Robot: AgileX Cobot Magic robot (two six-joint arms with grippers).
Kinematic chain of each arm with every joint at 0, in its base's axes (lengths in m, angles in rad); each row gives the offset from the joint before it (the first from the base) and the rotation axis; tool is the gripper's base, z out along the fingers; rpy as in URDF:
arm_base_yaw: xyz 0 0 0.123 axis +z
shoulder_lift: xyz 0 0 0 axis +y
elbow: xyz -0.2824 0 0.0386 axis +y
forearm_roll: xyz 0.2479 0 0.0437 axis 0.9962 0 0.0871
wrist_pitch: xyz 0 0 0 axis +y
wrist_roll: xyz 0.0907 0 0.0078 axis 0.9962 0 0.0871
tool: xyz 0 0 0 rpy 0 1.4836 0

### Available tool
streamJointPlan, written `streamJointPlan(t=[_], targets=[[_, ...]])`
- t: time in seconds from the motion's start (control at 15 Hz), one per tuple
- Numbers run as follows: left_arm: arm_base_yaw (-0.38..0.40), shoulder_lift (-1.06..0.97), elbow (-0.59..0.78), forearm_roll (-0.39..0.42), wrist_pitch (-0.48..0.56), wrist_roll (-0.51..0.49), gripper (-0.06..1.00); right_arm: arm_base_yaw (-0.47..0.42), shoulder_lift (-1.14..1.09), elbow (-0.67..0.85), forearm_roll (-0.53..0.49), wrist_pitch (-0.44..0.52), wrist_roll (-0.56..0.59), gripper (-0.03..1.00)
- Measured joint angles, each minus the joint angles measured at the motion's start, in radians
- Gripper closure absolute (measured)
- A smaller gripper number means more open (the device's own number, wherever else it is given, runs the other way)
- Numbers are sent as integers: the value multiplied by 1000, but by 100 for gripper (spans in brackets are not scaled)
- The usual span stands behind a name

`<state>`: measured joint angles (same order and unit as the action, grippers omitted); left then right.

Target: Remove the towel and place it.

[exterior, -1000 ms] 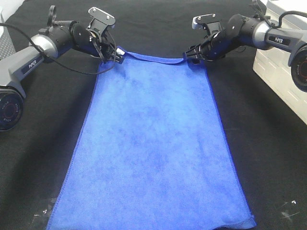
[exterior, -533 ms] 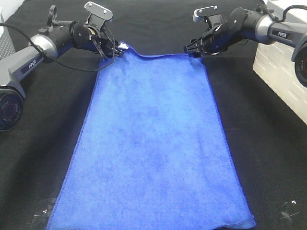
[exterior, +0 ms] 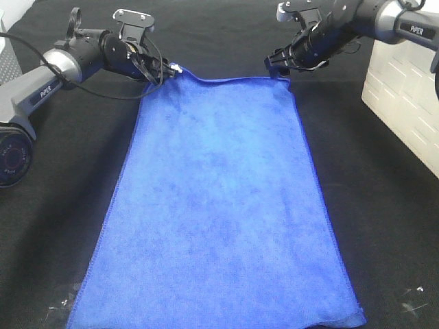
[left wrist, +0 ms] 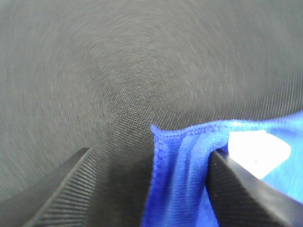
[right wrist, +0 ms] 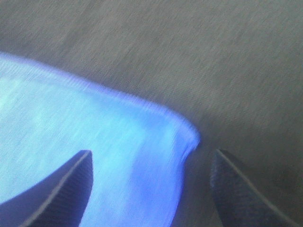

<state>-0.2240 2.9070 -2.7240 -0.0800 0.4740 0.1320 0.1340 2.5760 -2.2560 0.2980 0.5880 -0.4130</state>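
Note:
The bright blue towel [exterior: 219,205] lies spread flat on the black table cloth [exterior: 384,226], its long side running from the near edge to the far side. My left gripper [exterior: 163,70] is at the far left corner, beside the small white tag [exterior: 178,68]. In the left wrist view the left gripper [left wrist: 150,151] is open, with the towel corner [left wrist: 184,175] and tag [left wrist: 259,151] lying loose between the fingers. My right gripper [exterior: 278,66] hovers at the far right corner. It is open too [right wrist: 152,151], above the towel corner [right wrist: 94,127].
A white slatted box [exterior: 405,89] stands at the right edge, close behind the right arm. A pale object [exterior: 5,55] shows at the far left edge. Black cloth borders the towel on both sides.
The left gripper opened but the far left corner is still between its fingers, with its tag showing. The right gripper drew back and up from the towel's far edge.

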Motion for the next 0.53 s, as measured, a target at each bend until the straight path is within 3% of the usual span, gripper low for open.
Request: streamJointPlan(t=[0.27,0.53], targets=[[0,0,0,-3,7,-254,32,0,-28,0,0,129,0,29],[0,0,0,5,172,-289,32,0,-79,0,9,238,1,29]])
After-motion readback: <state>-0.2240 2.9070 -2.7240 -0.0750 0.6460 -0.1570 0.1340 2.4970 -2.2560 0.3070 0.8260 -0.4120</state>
